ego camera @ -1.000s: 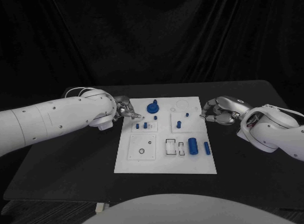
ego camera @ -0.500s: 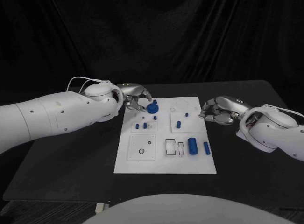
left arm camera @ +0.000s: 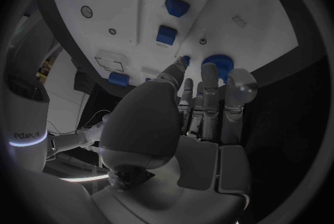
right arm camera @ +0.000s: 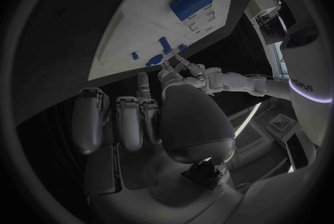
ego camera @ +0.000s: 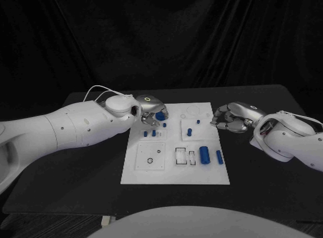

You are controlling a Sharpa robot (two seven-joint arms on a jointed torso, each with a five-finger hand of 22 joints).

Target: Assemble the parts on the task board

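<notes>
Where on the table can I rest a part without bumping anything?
The bare black table beside the task board, toward its near corners, is free on both sides. It is crowded at the board's far end, where the left robot hand reaches the big blue knob and the right robot hand waits.

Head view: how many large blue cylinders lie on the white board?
2, side by side at its near right: a thick blue cylinder, then a thinner blue cylinder by the edge. The left hand may hide others.

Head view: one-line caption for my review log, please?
Left hand reaches the blue knob at the task board's far end; right hand waits beside the board's right edge.
</notes>
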